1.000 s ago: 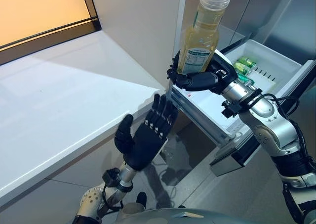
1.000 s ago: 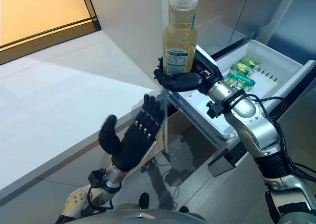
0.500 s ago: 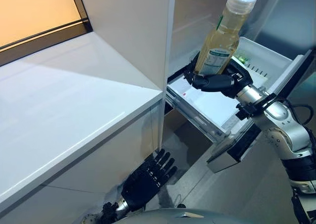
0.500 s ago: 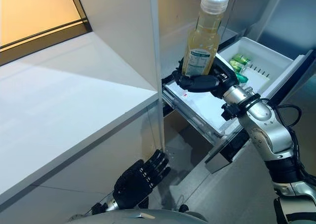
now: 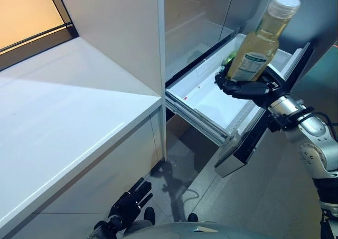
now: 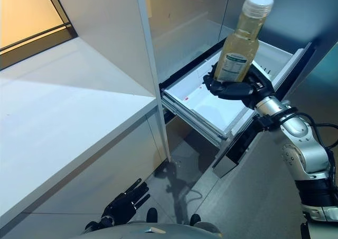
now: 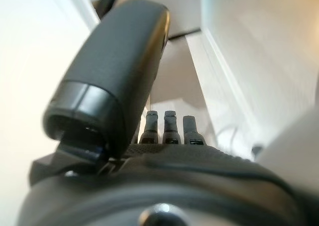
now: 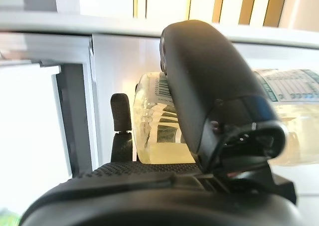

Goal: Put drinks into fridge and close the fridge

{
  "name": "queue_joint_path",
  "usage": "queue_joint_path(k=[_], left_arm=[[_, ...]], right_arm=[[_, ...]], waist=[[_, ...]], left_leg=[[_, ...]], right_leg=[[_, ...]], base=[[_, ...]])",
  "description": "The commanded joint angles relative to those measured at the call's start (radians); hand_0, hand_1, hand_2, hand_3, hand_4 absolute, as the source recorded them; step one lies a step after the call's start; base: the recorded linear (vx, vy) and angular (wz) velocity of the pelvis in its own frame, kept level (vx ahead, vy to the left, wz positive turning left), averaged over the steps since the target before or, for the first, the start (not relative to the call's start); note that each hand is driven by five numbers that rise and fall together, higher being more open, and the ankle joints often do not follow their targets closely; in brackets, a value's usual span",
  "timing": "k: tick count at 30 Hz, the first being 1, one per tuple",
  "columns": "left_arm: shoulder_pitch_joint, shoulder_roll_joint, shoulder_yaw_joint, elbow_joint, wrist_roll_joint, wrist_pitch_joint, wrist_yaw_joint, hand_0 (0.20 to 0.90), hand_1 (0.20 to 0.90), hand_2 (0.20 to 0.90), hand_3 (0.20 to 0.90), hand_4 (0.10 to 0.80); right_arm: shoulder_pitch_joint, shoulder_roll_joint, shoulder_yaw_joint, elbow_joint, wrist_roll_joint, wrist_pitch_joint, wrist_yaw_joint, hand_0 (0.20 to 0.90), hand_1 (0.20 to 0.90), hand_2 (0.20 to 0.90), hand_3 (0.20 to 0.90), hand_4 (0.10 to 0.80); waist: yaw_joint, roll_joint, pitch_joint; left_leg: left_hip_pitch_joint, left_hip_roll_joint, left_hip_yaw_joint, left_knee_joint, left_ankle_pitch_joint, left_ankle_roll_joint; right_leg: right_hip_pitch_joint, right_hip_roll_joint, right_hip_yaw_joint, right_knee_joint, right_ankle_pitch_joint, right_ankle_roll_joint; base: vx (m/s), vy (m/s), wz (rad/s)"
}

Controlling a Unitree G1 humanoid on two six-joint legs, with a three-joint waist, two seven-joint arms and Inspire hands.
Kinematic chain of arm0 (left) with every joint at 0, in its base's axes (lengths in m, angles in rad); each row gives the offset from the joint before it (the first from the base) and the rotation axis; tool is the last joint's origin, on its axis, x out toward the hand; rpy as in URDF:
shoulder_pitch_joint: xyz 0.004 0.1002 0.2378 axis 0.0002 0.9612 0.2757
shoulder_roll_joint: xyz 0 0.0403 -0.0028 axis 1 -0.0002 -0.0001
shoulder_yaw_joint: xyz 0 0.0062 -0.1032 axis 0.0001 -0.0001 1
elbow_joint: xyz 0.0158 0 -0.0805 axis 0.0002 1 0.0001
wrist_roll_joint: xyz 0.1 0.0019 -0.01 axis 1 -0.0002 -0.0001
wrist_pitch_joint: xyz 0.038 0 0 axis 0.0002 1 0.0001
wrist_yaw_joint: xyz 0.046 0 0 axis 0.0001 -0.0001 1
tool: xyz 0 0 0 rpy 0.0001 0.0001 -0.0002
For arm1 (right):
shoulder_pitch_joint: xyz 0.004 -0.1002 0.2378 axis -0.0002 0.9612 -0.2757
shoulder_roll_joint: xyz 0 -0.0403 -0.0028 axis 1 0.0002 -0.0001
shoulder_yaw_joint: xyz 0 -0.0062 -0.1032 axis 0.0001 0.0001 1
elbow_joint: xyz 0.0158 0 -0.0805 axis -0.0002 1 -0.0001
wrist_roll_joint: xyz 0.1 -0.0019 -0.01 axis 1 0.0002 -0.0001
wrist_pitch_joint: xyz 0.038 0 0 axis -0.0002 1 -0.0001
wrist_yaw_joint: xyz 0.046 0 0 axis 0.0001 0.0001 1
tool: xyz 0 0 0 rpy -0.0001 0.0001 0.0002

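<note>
**Right hand carries the drink over the open fridge drawer**

Our left hand (image 5: 128,206) hangs low near the floor, beside the base of the white counter (image 5: 63,123) — fingers straight and relaxed, holding nothing, idle in this step.

Our right hand (image 5: 248,86) is where the work is. Its fingers and thumb are curled round the lower body of the drink bottle (image 5: 261,41), a clear bottle of pale yellow liquid with a white cap and a label. The bottle is held upright with a slight lean, cap uppermost, lifted clear above the pulled-out fridge drawer (image 5: 195,115). The right wrist view confirms the wrap: thumb across the front, fingers behind.

Beyond the hand, the drawer's white floor looks mostly bare on the near side; something green (image 5: 231,56) shows at the far end behind the bottle, too hidden to name.

We judge this to be the placing step — the drink is over the drawer but not yet in it. The next move calls for lowering the bottle onto the bare floor of the drawer, probably laying it down if the drawer is shallow, then letting go and drawing the hand clear of the rim. Only then can we push the drawer front (image 5: 253,144) shut.
</note>
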Motion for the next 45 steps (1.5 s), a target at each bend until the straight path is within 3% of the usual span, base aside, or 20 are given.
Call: queue_joint_path(k=[1, 5, 12, 23, 26, 32, 39, 45], left_arm=[[0.015, 0.025, -0.056, 0.121, 0.141, -0.069, 0.082, 0.900, 0.900, 0.900, 0.900, 0.800], [0.006, 0.041, -0.069, 0.156, 0.246, -0.104, 0.189, 0.900, 0.900, 0.900, 0.900, 0.800], [0.006, 0.061, -0.084, 0.181, 0.310, -0.099, 0.264, 0.900, 0.900, 0.900, 0.900, 0.800], [0.037, 0.133, -0.075, 0.177, 0.374, -0.093, 0.320, 0.900, 0.900, 0.900, 0.900, 0.800], [0.026, 0.161, -0.085, 0.073, 0.359, 0.026, 0.342, 0.900, 0.900, 0.900, 0.900, 0.800], [-0.048, 0.229, -0.101, 0.036, 0.296, 0.143, 0.336, 0.900, 0.900, 0.900, 0.900, 0.800], [-0.130, 0.279, -0.134, 0.050, 0.241, 0.180, 0.333, 0.900, 0.900, 0.900, 0.900, 0.800], [-0.169, 0.299, -0.144, 0.051, 0.214, 0.194, 0.344, 0.900, 0.900, 0.900, 0.900, 0.800]], right_arm=[[-0.099, -0.062, -0.147, -0.103, -0.045, -0.117, 0.018, 0.300, 0.300, 0.300, 0.200, 0.100], [-0.115, -0.124, -0.120, -0.049, -0.100, -0.075, 0.046, 0.300, 0.300, 0.300, 0.200, 0.100], [-0.214, -0.224, -0.011, 0.096, -0.184, -0.035, 0.123, 0.300, 0.300, 0.300, 0.200, 0.100], [-0.428, -0.243, 0.186, 0.364, -0.230, -0.023, 0.097, 0.300, 0.300, 0.300, 0.200, 0.100], [-0.502, -0.264, 0.252, 0.418, -0.218, 0.023, 0.082, 0.300, 0.300, 0.300, 0.200, 0.100], [-0.686, -0.283, 0.388, 0.606, -0.218, 0.056, 0.108, 0.300, 0.300, 0.300, 0.200, 0.100], [-0.880, -0.268, 0.547, 0.845, -0.232, 0.110, 0.076, 0.300, 0.300, 0.300, 0.200, 0.100], [-0.957, -0.242, 0.604, 1.009, -0.277, 0.182, 0.084, 0.300, 0.300, 0.300, 0.200, 0.100]], waist=[[0.016, -0.053, -0.088], [0.019, -0.066, -0.087], [0.049, -0.091, -0.077], [0.127, -0.156, -0.021], [0.141, -0.155, -0.007], [0.158, -0.150, 0.018], [0.189, -0.150, 0.083], [0.213, -0.154, 0.123]], left_leg=[[0.018, -0.048, 0.056, 0.002, -0.089, 0.043], [0.018, -0.047, 0.063, 0.002, -0.087, 0.041], [0.016, -0.048, 0.056, 0.002, -0.085, 0.041], [-0.022, -0.040, 0.022, 0.004, -0.078, 0.047], [-0.027, -0.039, 0.014, 0.003, -0.076, 0.050], [-0.054, -0.034, 0.009, 0.008, -0.078, 0.054], [-0.094, -0.028, -0.006, 0.017, -0.067, 0.049], [-0.122, -0.026, -0.021, 0.025, -0.060, 0.046]], right_leg=[[-0.048, 0.013, 0.017, 0.019, 0.052, 0.035], [-0.049, 0.016, 0.018, 0.020, 0.054, 0.035], [-0.049, 0.018, 0.014, 0.020, 0.057, 0.037], [-0.067, 0.034, -0.001, 0.014, 0.068, 0.038], [-0.072, 0.035, -0.002, 0.012, 0.073, 0.038], [-0.097, 0.042, 0.003, 0.015, 0.073, 0.034], [-0.121, 0.039, -0.017, 0.020, 0.078, 0.027], [-0.137, 0.037, -0.030, 0.027, 0.079, 0.023]], base=[[0.032, -0.004, -0.07], [0.062, -0.006, -0.07], [0.101, -0.020, 0.00], [0.082, -0.068, 0.03], [0.067, -0.010, 0.04], [0.005, 0.004, 0.01], [-0.065, -0.021, 0.01], [-0.032, -0.029, 0.11]])
